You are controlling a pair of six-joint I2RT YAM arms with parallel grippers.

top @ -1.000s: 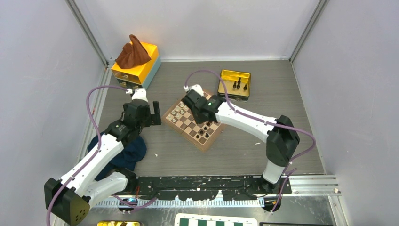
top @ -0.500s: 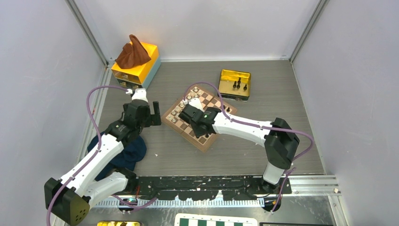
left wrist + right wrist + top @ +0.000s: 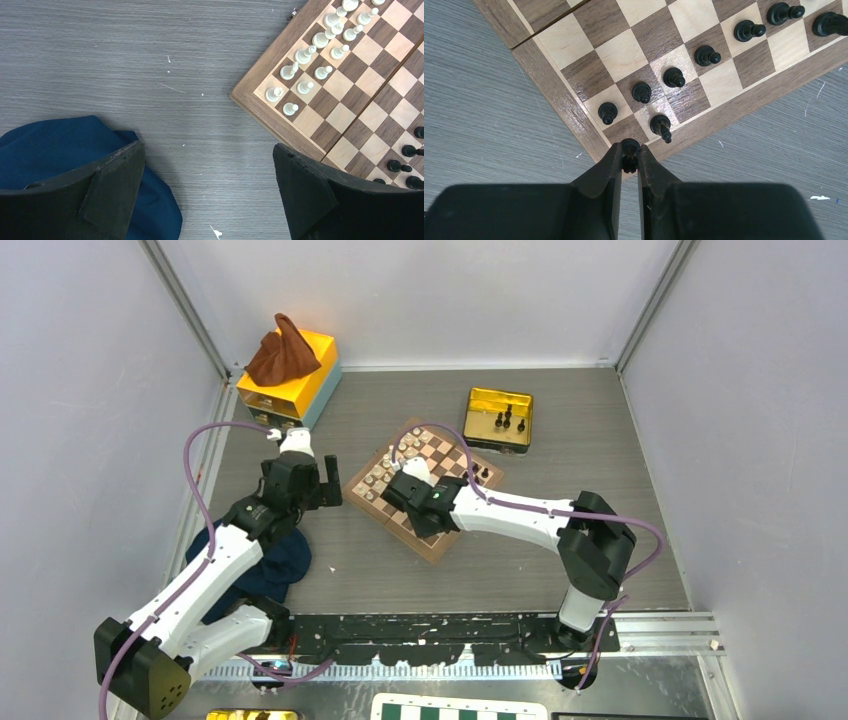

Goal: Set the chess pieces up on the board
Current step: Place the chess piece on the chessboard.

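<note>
Right gripper: jaws narrow, pinching one tiny black chess piece over a corner of the wooden board; whether the piece touches the wood cannot be told. Other black pieces stand on the squares nearby, and cream pieces line the opposite side. Left gripper: jaws wide, holding nothing, over the bench beside the board, partly above a blue cloth. A gold tin beyond the board holds more dark pieces.

Right claw pinched narrow, left claw — wide apart
</note>
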